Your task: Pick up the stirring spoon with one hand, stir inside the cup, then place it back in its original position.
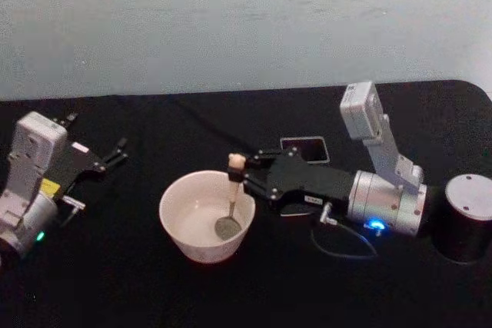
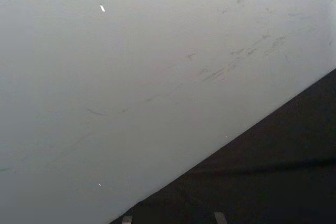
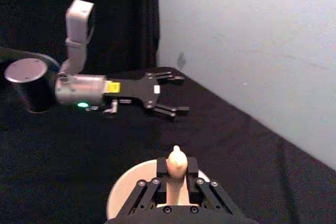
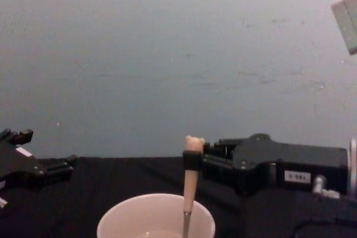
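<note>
Head view: my right gripper (image 1: 240, 177) clamps the spoon (image 1: 231, 203) by its handle, its bowl straight below in the cup (image 1: 175, 199). Stirring step, I judge; next I circle, then carry it to the holder (image 1: 304, 148) just behind the gripper. Left gripper (image 1: 115, 153) is parked wide, well apart.

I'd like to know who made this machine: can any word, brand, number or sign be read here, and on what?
Nothing here is legible.
White label on the right end effector, which grips the stirring spoon: print too blurred to read.
Yellow sticker on the open left end effector: too small to read.
</note>
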Controlling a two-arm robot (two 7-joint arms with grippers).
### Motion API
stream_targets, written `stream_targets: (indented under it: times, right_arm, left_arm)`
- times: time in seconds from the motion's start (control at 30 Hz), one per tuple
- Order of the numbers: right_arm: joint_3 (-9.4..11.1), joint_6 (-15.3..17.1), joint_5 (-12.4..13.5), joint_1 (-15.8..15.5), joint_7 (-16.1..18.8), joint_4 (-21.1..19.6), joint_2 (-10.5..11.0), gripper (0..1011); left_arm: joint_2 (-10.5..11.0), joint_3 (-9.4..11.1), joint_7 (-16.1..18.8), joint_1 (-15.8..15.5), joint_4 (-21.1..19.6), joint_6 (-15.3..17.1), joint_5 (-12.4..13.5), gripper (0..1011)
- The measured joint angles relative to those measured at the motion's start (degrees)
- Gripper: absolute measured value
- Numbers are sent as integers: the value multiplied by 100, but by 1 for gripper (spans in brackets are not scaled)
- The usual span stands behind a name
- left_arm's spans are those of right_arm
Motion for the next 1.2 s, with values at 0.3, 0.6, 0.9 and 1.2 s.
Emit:
stream_targets:
  times: [0.3,0.6,0.9,1.2]
  right_arm:
    - [-216,74,50,-69,-88,-164,-61,212]
    - [-435,114,-112,137,-356,142,-449,212]
    - [-431,59,-397,429,-681,639,-826,213]
    - [-170,104,-436,476,-792,704,-817,213]
  left_arm:
    - [0,0,0,0,0,0,0,1001]
    - [0,0,0,0,0,0,0,1001]
    - [0,0,0,0,0,0,0,1001]
    - [0,0,0,0,0,0,0,1001]
